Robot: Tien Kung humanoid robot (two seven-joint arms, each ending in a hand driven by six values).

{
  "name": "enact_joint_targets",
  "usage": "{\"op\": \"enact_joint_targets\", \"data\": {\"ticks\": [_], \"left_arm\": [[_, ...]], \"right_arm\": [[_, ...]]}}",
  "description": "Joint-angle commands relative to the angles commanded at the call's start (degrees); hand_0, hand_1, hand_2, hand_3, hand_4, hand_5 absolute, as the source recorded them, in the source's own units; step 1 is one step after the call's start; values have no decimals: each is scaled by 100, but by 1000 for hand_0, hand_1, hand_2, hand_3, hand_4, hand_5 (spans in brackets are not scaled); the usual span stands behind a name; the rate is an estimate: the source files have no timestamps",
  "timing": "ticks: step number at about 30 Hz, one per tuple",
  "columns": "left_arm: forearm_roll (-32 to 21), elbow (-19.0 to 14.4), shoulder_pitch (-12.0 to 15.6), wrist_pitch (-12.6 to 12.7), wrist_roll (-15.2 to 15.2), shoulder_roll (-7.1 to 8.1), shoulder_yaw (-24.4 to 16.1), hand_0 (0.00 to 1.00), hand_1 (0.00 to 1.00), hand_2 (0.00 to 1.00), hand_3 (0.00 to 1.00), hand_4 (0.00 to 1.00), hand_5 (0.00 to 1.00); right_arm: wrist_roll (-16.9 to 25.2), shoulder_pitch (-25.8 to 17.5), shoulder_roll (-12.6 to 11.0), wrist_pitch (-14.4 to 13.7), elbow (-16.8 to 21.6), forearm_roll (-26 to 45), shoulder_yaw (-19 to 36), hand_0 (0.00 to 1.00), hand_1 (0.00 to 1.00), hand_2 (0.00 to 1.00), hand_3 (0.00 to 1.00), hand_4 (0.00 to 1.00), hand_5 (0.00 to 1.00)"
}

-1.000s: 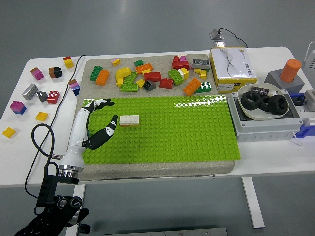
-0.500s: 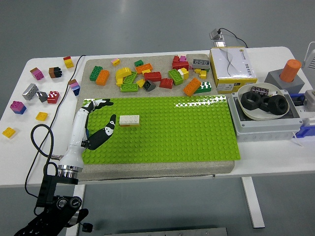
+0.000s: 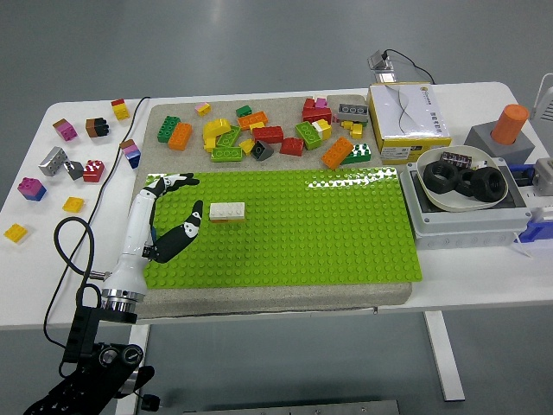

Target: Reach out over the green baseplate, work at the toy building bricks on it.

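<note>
Left hand lying open over the green baseplate at its left edge, fingers spreading, thumb tip sitting just beside a white brick, loose bricks lying beyond.

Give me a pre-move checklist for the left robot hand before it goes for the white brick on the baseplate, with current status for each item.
1. Left robot hand empty, fingers spread: ok.
2. White brick on the green baseplate, unobstructed from above: ok.
3. Thumb tip close to the brick's left end; actual contact: cannot tell.
4. Other bricks near the white brick on the baseplate: none, ok.
5. Loose brick pile lies beyond the baseplate's far edge, off the approach path: ok.
6. Black cable looping beside the left forearm, snag risk: cannot tell.
</note>
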Motion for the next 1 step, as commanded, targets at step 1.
{"op": "enact_joint_targets", "data": {"ticks": [1], "left_arm": [[3, 1, 3, -1, -1, 3, -4, 764, 752, 744, 604, 587, 2]], "right_arm": [[12, 2, 0, -9, 0, -13, 9, 637, 626, 656, 815, 839, 998]]}}
